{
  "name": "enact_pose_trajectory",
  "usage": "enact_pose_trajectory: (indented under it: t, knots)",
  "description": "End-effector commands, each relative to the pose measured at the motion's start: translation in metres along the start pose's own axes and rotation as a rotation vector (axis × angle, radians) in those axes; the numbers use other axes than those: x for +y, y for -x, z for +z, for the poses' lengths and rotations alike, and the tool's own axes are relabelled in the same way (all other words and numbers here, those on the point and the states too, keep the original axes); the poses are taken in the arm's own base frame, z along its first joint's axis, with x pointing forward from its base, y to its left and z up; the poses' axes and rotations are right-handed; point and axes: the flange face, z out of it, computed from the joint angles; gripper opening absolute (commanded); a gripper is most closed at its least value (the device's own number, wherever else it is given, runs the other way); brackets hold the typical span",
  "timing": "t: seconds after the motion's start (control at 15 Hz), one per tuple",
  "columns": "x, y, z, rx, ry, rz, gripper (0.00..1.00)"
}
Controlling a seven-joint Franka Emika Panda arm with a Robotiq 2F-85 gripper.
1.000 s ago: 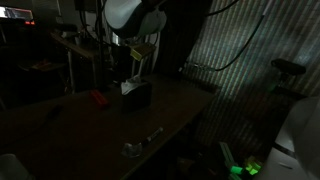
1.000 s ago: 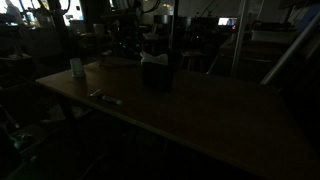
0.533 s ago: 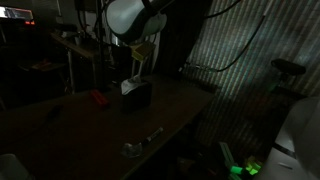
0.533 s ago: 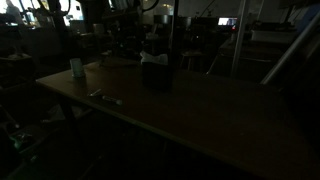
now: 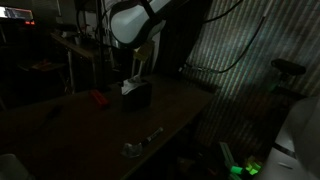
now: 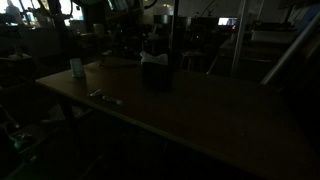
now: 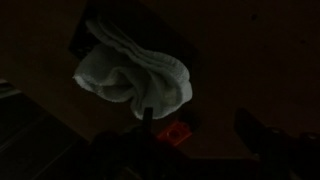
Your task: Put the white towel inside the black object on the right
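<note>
Gripper: my gripper (image 5: 137,61) hangs above the box and touches nothing. The jaws are spread.
Towel: the white towel (image 7: 135,75) lies bunched in the open top of the box, heaped above the rim. I judge it dropped in, not pushed down.
Box: the black box (image 5: 138,97) stands upright with its mouth facing up, so it can be loaded from above.
Red thing: a red thing (image 7: 177,133) lies just beside the box and plays no part here.
Worktop: the worktop (image 6: 215,110) carries it all, and a cup (image 6: 76,68) stands well apart.
</note>
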Motion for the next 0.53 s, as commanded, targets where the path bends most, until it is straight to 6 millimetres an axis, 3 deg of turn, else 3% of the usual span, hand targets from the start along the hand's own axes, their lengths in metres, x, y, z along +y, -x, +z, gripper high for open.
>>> enact_pose_trajectory:
  t: [0.0, 0.2, 0.27, 0.4, 0.47]
  knots:
    - [0.010, -0.004, 0.003, 0.005, 0.033, -0.028, 0.83]
    - [0.012, -0.004, 0.010, -0.001, 0.015, -0.022, 0.71]
    - [0.014, -0.005, 0.012, -0.004, 0.011, -0.016, 0.74]
    - [0.017, -0.005, 0.015, -0.007, 0.009, -0.008, 0.50]
    - [0.020, -0.005, 0.016, -0.009, 0.010, -0.006, 0.48]
